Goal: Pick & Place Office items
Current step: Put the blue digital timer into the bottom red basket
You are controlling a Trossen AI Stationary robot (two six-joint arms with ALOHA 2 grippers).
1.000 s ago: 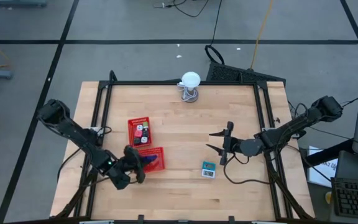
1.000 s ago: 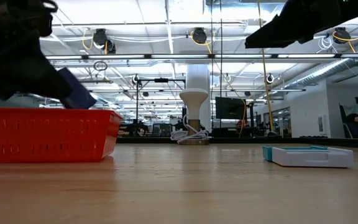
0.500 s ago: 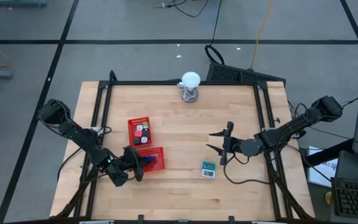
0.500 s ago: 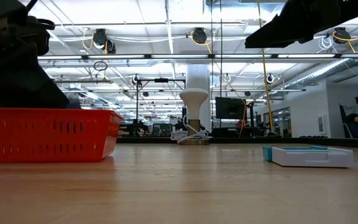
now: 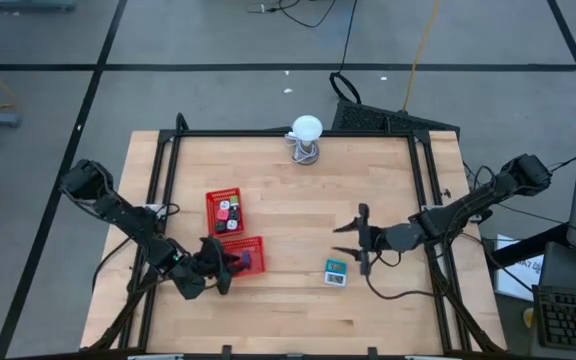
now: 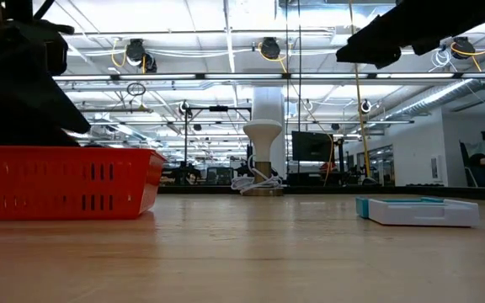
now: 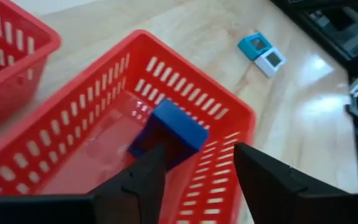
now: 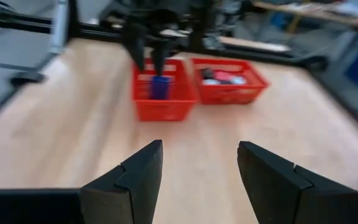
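A dark blue block lies tilted inside the near red mesh tray, and also shows in the right wrist view. My left gripper is open just above the block, over that tray. The far red tray holds several small colourful pieces. Two small digital timers, one teal and one white, lie side by side on the table. My right gripper hovers open, a little to the far-right of the timers, with nothing between its fingers. My left gripper is open above the blue block. One finger stands in front of the block's near corner, and I cannot tell whether it touches. The block rests on the tray's floor, not lifted.
A white-topped post with a cable coiled around it stands at the table's far edge. Black frame rails run along the table's left and right sides. Bare wood lies between the trays and the timers and along the near edge.
The blue block, which was held tilted above the near tray's wall, has gone down into the tray and no longer shows above the wall in the low view. My right gripper has shifted slightly toward the near edge, closer to the teal timer.
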